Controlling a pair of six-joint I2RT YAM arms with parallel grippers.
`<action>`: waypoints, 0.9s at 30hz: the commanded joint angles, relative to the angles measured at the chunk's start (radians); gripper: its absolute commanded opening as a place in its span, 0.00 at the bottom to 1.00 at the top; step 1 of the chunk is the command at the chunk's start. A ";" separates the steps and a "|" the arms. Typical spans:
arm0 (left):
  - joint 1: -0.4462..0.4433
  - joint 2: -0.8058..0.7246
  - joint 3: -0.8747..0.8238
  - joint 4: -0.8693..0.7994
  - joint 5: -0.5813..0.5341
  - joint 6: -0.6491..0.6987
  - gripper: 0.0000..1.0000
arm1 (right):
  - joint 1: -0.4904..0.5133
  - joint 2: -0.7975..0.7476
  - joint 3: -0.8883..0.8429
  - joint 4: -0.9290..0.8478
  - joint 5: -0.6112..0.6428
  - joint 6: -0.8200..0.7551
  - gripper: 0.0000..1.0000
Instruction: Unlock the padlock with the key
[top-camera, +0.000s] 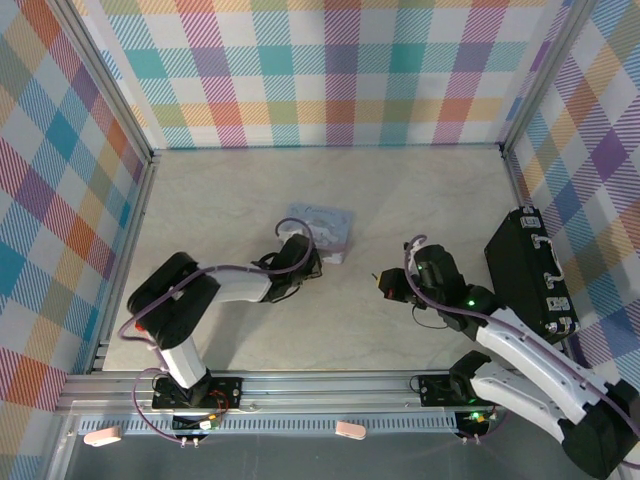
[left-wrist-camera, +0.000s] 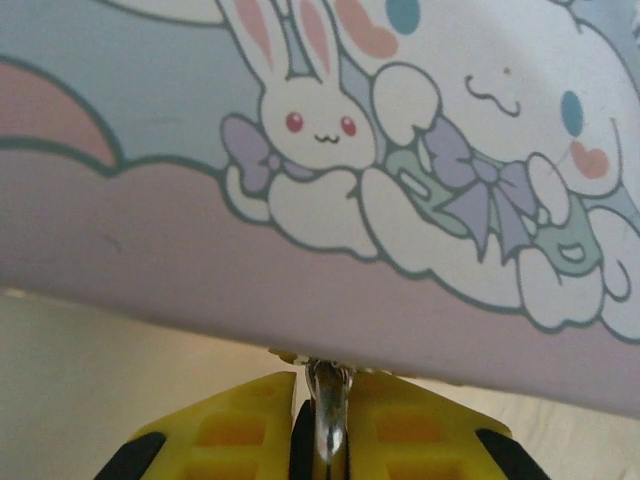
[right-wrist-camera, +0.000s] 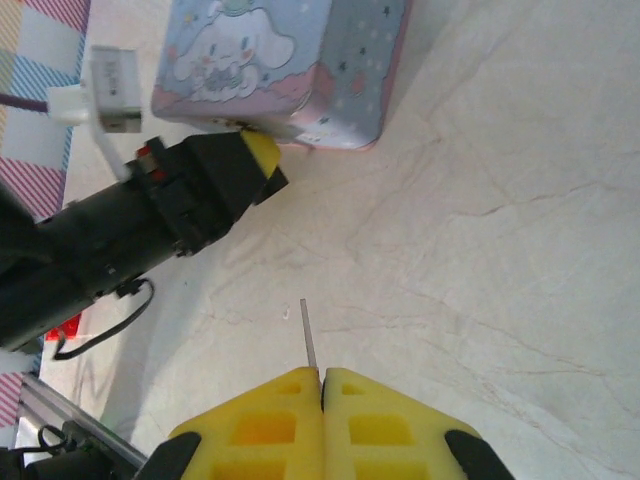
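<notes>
The right gripper (right-wrist-camera: 322, 378) jaws pinch the key (right-wrist-camera: 308, 335), its blade projecting ahead for insertion. The left gripper (left-wrist-camera: 322, 392) jaws clamp what is probably the padlock (left-wrist-camera: 327, 418) shackle, steadying it.

Padlock (left-wrist-camera: 328, 425) is mostly hidden betw. left fingers (left-wrist-camera: 230, 430), its metal blurred; key (right-wrist-camera: 310, 335) head is buried betw. right fingers (right-wrist-camera: 265, 425); tin (left-wrist-camera: 150, 250) is cropped at top & both sides.
</notes>
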 joint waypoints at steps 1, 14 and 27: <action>-0.003 -0.114 -0.086 -0.071 0.037 -0.043 0.03 | 0.050 0.060 -0.010 0.112 -0.024 0.031 0.00; -0.073 -0.248 -0.263 0.072 0.147 -0.080 0.11 | 0.237 0.444 0.066 0.300 -0.022 0.074 0.00; -0.097 -0.196 -0.335 0.209 0.163 -0.109 0.22 | 0.243 0.594 0.168 0.272 0.004 -0.014 0.00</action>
